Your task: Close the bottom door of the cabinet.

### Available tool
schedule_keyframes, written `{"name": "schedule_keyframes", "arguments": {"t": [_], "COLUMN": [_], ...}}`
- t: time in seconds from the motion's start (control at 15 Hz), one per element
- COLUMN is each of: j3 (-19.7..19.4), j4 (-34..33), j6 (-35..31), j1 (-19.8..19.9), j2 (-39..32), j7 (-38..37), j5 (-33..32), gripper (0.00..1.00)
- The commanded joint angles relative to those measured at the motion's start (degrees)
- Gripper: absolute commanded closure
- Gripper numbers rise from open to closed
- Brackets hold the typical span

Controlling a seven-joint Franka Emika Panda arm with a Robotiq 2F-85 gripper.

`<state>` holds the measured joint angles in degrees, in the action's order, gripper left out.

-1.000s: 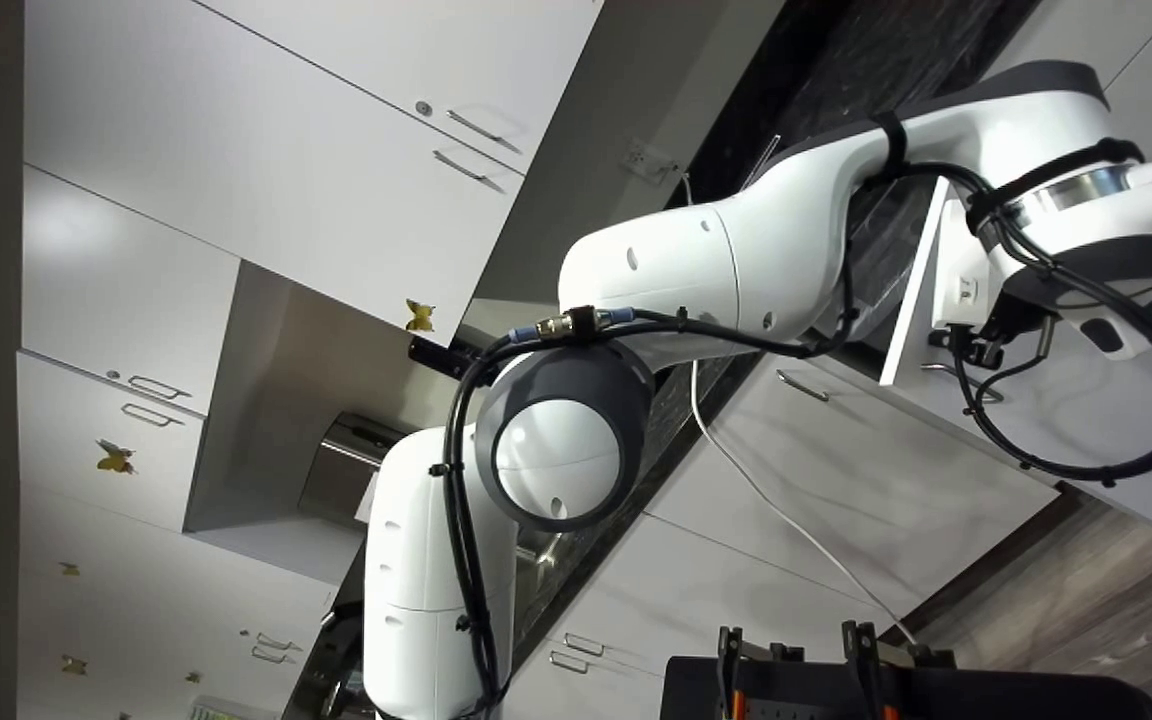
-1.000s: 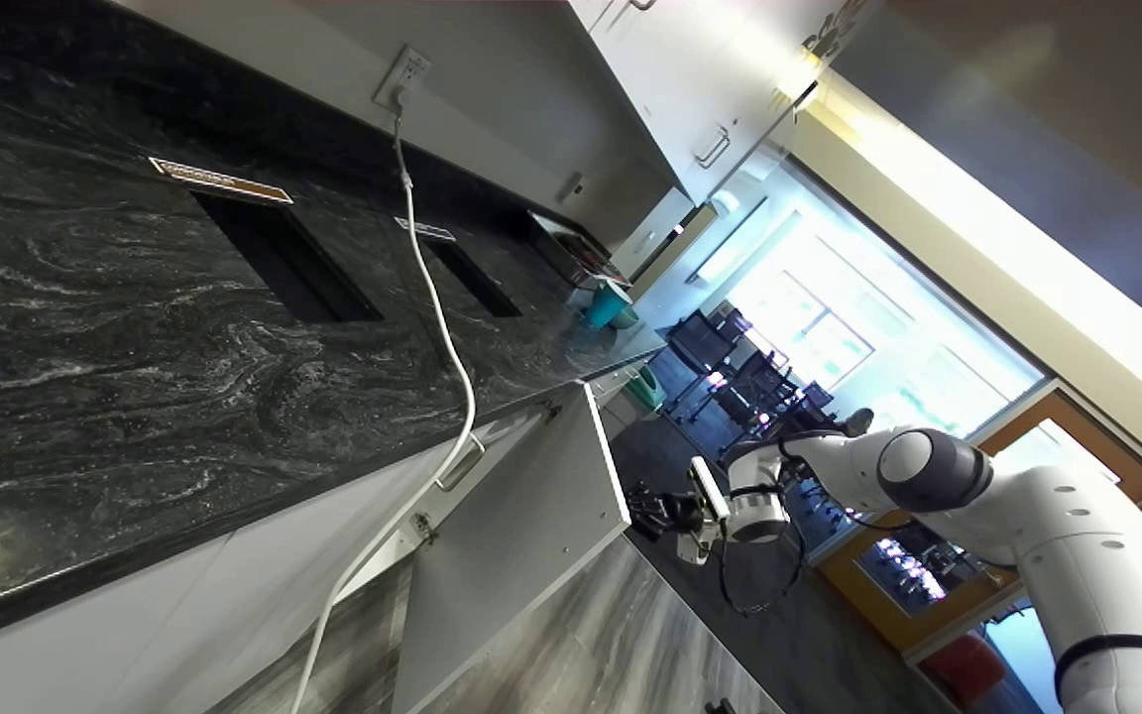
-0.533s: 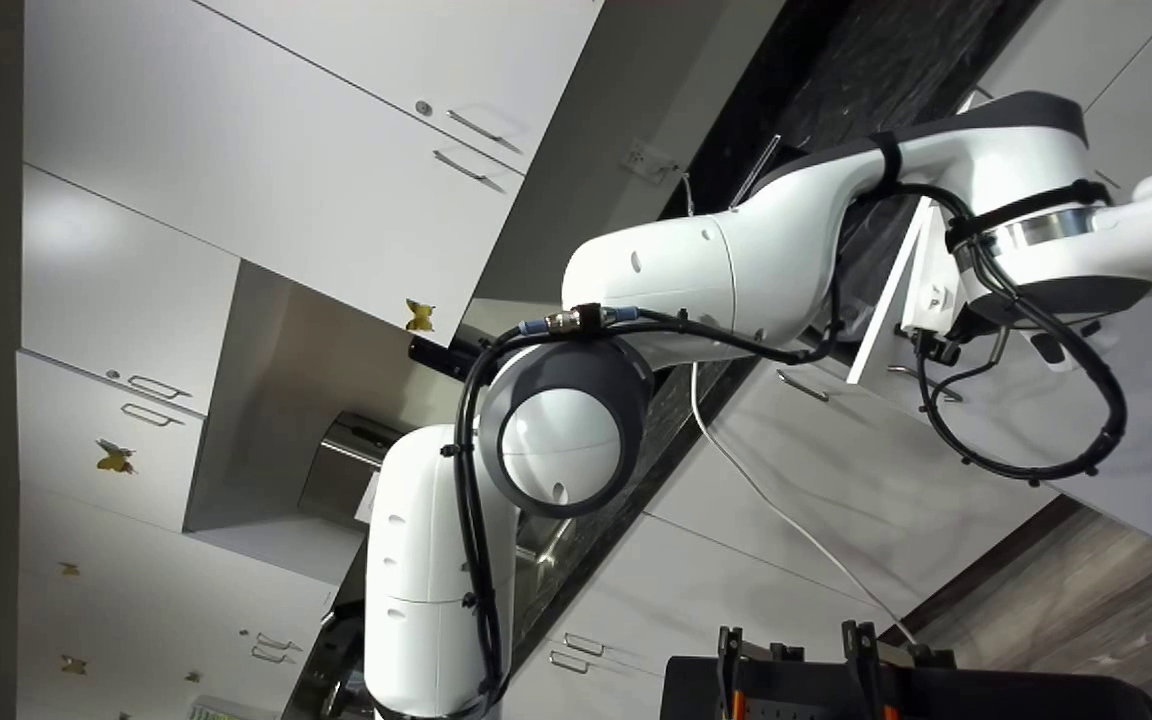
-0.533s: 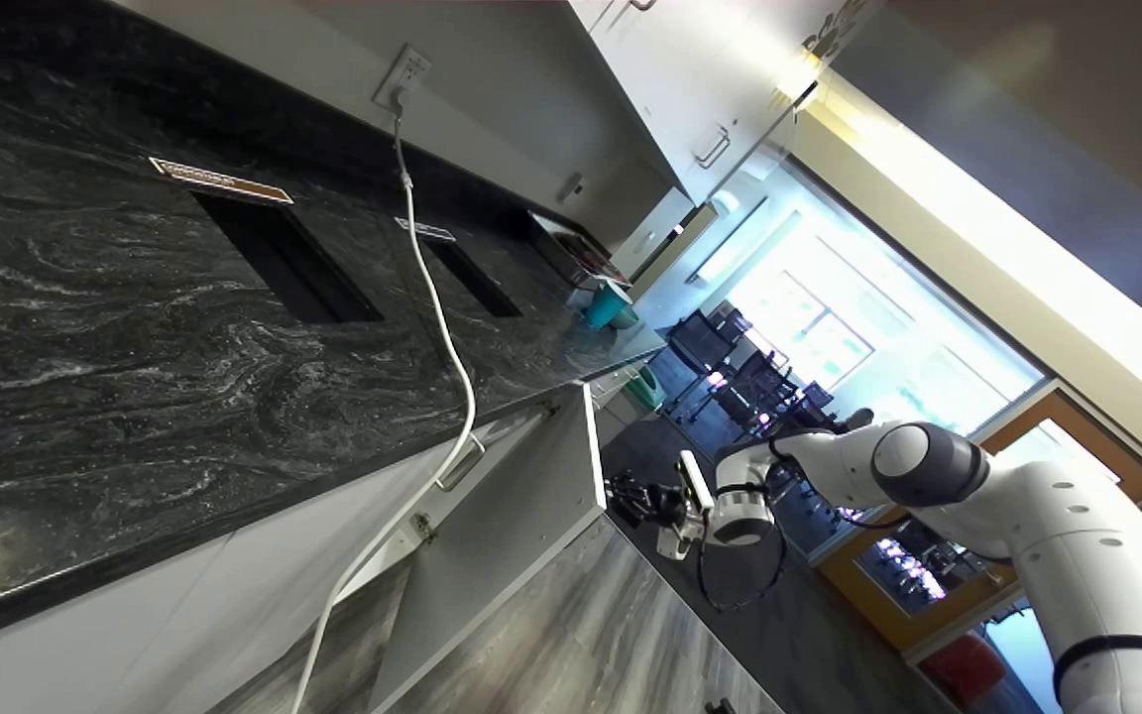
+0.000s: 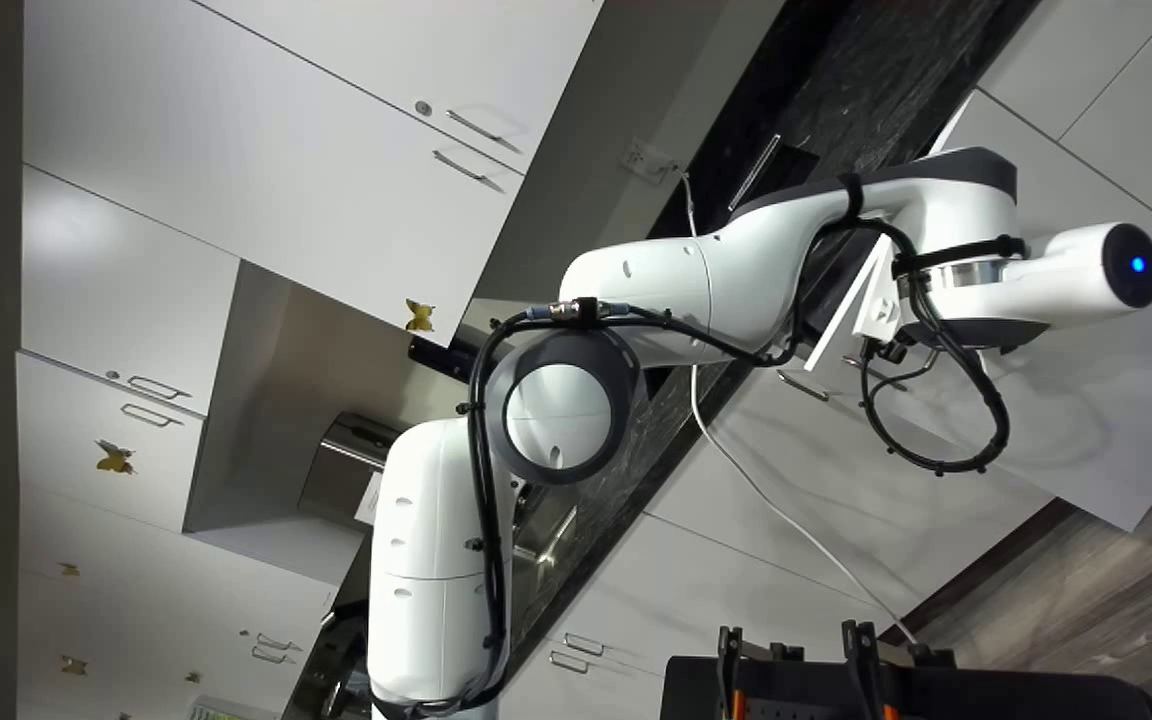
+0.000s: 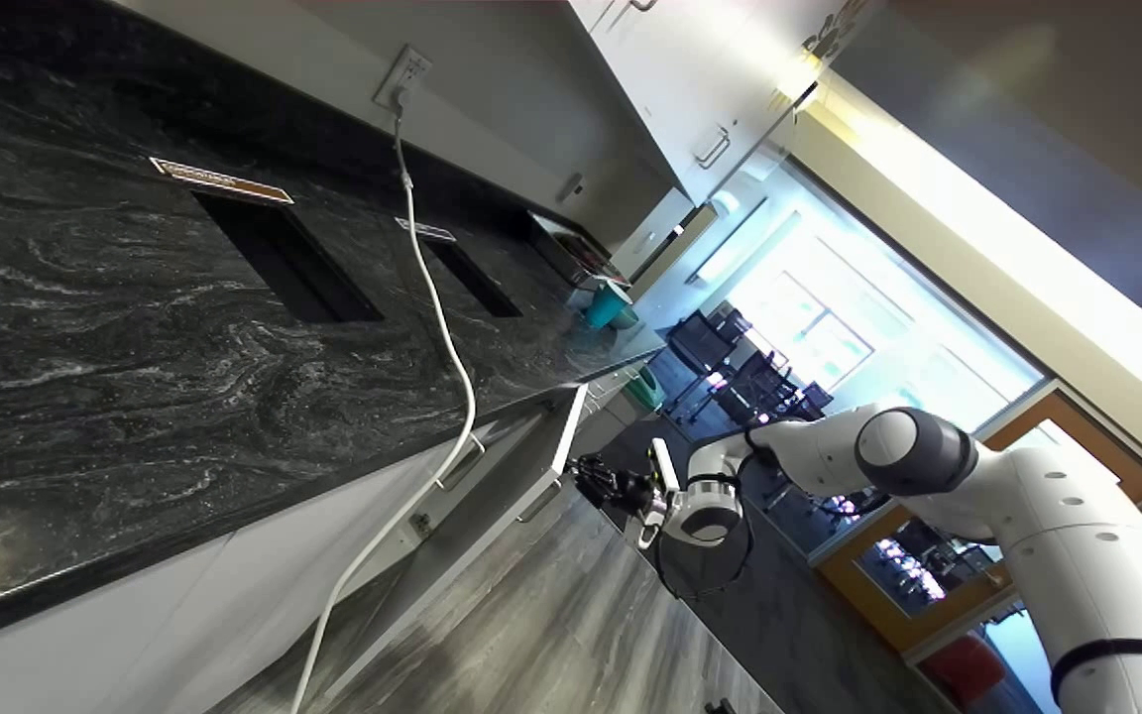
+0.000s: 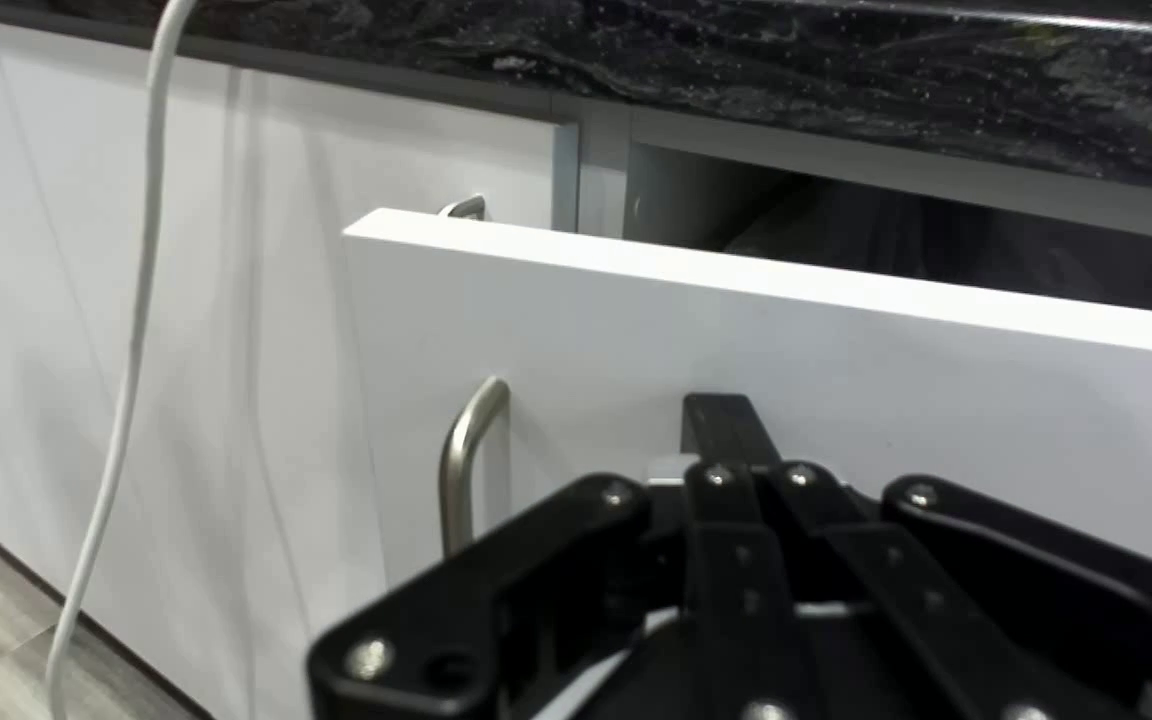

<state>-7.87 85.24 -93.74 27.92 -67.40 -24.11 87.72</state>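
Observation:
The bottom door (image 7: 576, 330) is a plain white panel standing ajar, with a dark gap behind its top edge in the wrist view. Its bar handle (image 7: 460, 470) is left of my gripper. The door also shows in both exterior views (image 5: 1086, 430) (image 6: 502, 496). The white cabinet (image 7: 216, 250) lies behind it under a dark stone edge. My gripper (image 7: 726, 420) has its fingers together with nothing between them. The fingertips are against or very close to the door's outer face, right of the handle. In an exterior view the gripper (image 6: 583, 474) shows at the door's free edge.
A white cable (image 7: 141, 300) hangs from the dark countertop (image 6: 184, 397) in front of the cabinet fronts. A neighbouring front has its own handle (image 6: 460, 464). A black object with clamps (image 5: 906, 690) stands at the bottom of an exterior view.
The door has swung inward toward the cabinet, narrowing its opening. My arm and gripper have moved with it, leftward in both exterior views. The door's handle now shows in both exterior views.

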Motion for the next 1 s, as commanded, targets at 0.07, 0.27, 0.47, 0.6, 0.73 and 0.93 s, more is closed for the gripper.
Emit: {"name": "schedule_keyframes", "arguments": {"t": [0.07,0.27,0.47,0.6,0.73,0.93], "j3": [1.75,3.48,5.12,5.32,4.96,3.26], "j4": [1.9,1.96,1.54,1.61,2.26,5.62], "j6": [-6.82,-9.19,-11.23,-11.55,-11.12,-10.14], "j1": [-4.73,-6.74,-8.29,-8.75,-8.52,-7.89], "j2": [0.61,0.63,0.55,0.57,0.83,3.04], "j7": [-2.67,-3.59,-4.65,-4.59,-4.13,-0.67], "j5": [8.71,13.34,16.96,17.99,17.99,16.47], "gripper": [1.0,1.0,1.0,1.0,1.0,1.0]}}
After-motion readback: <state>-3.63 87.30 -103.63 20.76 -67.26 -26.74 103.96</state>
